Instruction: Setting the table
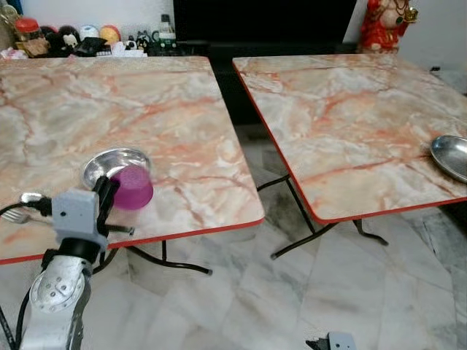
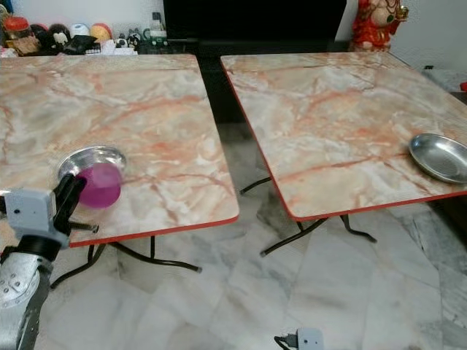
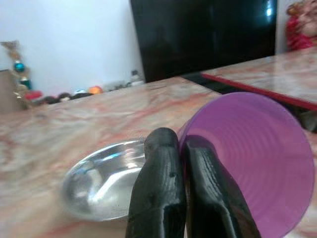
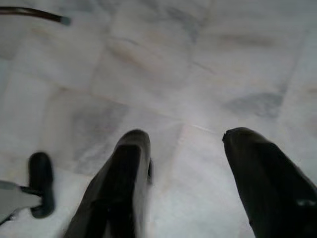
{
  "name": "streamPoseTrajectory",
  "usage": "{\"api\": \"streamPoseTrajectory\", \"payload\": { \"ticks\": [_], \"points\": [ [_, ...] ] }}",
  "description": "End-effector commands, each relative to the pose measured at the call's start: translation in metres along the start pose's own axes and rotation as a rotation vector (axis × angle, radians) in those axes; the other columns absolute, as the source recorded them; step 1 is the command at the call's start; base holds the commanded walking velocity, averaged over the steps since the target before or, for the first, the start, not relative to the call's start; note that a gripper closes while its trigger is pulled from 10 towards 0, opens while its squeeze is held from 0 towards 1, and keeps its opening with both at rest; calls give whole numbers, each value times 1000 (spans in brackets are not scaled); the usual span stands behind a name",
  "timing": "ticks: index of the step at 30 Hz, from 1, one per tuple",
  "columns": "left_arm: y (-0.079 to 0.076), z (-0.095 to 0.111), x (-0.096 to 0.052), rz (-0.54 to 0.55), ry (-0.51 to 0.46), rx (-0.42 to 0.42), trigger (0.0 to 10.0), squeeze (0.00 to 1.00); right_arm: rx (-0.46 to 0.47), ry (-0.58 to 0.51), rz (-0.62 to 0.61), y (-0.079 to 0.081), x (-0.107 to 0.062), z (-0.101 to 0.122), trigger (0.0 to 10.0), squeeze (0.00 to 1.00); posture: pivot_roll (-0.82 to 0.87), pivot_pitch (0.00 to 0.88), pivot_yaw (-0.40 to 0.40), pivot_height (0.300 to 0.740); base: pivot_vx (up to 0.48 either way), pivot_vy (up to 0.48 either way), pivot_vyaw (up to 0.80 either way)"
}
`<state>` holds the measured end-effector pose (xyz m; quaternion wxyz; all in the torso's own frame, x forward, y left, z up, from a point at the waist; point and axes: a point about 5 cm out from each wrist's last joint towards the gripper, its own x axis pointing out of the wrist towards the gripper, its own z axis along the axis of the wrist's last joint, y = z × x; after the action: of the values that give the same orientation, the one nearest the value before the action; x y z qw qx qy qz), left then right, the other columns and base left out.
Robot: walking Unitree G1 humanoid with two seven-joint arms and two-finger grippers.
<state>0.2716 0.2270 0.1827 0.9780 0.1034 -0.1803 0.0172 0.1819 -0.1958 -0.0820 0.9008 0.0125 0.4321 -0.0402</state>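
Observation:
My left gripper (image 1: 109, 191) is shut on the rim of a purple plastic cup (image 1: 133, 187), held tilted over the near part of the left marble table (image 1: 168, 117). In the left wrist view the two black fingers (image 3: 158, 188) pinch the cup (image 3: 257, 158) wall, its mouth facing the camera. A steel bowl (image 1: 113, 162) sits just behind the cup, well clear of it. On the right table (image 1: 350, 124), a steel plate (image 1: 451, 155) lies at the far right edge. My right gripper (image 4: 188, 134) hangs open over the floor.
A fork (image 1: 16, 216) lies at the left table's near left edge. A gap with folding black legs (image 1: 292, 189) separates the two tables. Behind them stand a black cabinet (image 1: 263, 22), small toys (image 1: 80, 38) and a red figurine (image 1: 385, 23). Marble floor tiles (image 1: 277, 299) lie in front.

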Motion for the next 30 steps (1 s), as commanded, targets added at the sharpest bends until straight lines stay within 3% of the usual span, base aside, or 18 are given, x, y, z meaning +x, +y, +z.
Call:
{"api": "streamPoseTrajectory", "payload": {
  "ticks": [1,23,30],
  "points": [
    [7,2,-3,32,2,9,10000,0,2,25,-1,0,-2,-8,10000,0,159,131,-93,740,0,0,0],
    [19,0,-7,88,24,26,10000,0,-17,26,5,0,-2,-8,10000,0,165,117,-94,740,0,0,753],
    [21,0,-7,95,32,46,10000,0,0,29,4,0,-2,-8,10000,0,163,125,-95,740,0,-139,63]
  ]
}}
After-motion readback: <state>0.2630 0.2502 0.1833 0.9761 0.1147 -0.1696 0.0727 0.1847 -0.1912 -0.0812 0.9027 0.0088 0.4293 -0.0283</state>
